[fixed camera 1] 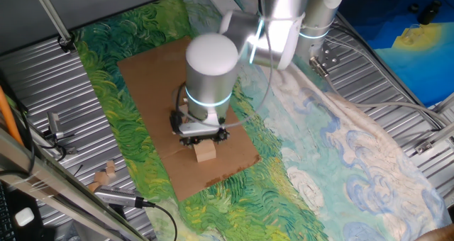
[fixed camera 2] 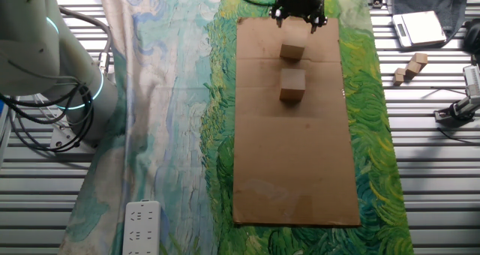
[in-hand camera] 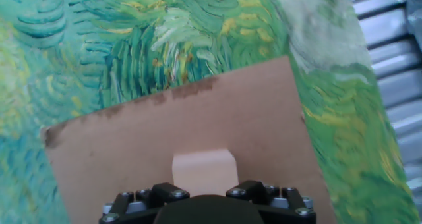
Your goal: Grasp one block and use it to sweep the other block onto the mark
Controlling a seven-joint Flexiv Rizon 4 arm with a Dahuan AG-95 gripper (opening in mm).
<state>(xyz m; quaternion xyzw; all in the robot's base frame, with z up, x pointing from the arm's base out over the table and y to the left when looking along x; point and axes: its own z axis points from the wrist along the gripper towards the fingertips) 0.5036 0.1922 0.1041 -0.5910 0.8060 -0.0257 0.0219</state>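
Observation:
A brown cardboard sheet (fixed camera 2: 296, 165) lies on a painted cloth. My gripper (fixed camera 2: 298, 19) stands over the sheet's far end and is open above one pale wooden cube (fixed camera 2: 292, 49). In the hand view the cube (in-hand camera: 203, 170) sits between my two black fingers (in-hand camera: 165, 191), just ahead of the gripper (in-hand camera: 206, 188). In one fixed view the first cube (fixed camera 1: 206, 152) rests right under the gripper (fixed camera 1: 203, 138). The second cube (fixed camera 2: 292, 85) rests on the cardboard a short way nearer the sheet's middle; the arm hides it in the one fixed view. No black mark shows in any view.
The green and blue cloth (fixed camera 2: 172, 97) covers a ribbed metal table (fixed camera 2: 427, 172). Small loose wooden pieces (fixed camera 2: 411, 66) and a grey scale (fixed camera 2: 420, 26) lie off the cloth. A white power strip (fixed camera 2: 142, 225) lies near the cloth's corner. The arm's base (fixed camera 2: 45, 52) stands beside it.

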